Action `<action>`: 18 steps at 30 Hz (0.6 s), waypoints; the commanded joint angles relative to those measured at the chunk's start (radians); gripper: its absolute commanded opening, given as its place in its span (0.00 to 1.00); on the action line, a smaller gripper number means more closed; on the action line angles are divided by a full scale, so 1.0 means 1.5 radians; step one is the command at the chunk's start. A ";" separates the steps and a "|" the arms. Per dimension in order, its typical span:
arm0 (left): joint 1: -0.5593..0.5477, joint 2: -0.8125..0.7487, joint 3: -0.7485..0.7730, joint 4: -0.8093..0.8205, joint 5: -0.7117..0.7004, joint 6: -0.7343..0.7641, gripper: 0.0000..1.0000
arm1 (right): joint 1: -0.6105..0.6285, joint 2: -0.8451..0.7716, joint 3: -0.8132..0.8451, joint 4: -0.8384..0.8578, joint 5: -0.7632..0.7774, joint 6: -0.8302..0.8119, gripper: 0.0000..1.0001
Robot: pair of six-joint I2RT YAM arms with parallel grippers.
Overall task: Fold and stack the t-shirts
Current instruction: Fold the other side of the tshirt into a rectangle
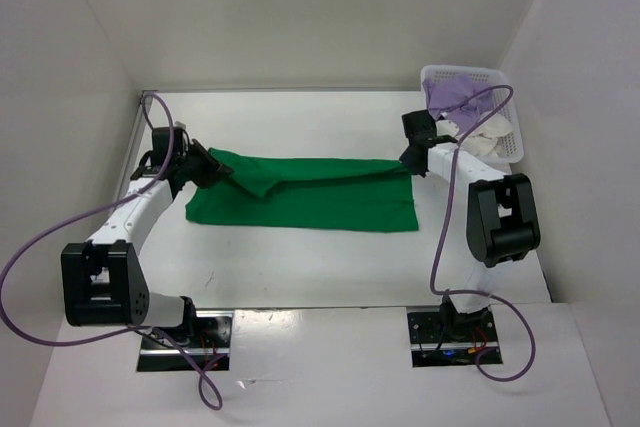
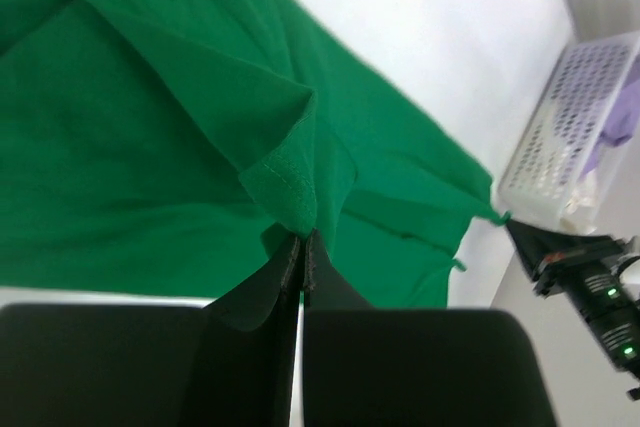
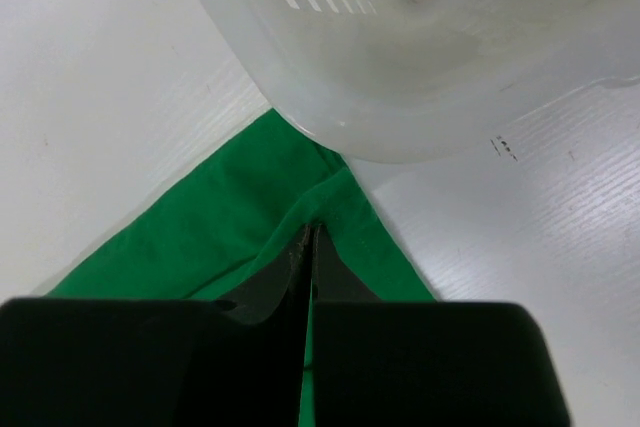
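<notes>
In the middle of the table [image 1: 300, 267], the green t-shirt [image 1: 310, 202] lies stretched between the arms, its far edge partly doubled over. The left gripper [image 2: 303, 247] is pressed together on a bunched, stitched hem at the shirt's left end. The right gripper [image 3: 305, 239] pinches a thin corner at its right end, just beside the basket [image 3: 330, 97], where the lavender t-shirt [image 1: 455, 95] and the cream t-shirt [image 1: 490, 137] lie. That corner bite looks slim, so a hard pull could slip it free, and a lift there could knock the basket. Only the top view shows the whole spread. The wrist views show most plainly the cloth between the jaws, and the right one shows how close the basket wall is.
</notes>
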 commanded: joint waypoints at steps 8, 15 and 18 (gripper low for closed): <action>0.003 -0.068 -0.065 -0.054 0.011 0.060 0.00 | 0.005 0.006 0.000 0.053 0.003 -0.011 0.02; 0.003 -0.088 -0.081 -0.101 -0.017 0.104 0.01 | 0.005 0.006 -0.030 0.032 0.004 -0.005 0.02; 0.003 -0.102 -0.087 -0.120 -0.046 0.122 0.08 | 0.005 0.013 -0.030 0.024 0.004 -0.005 0.02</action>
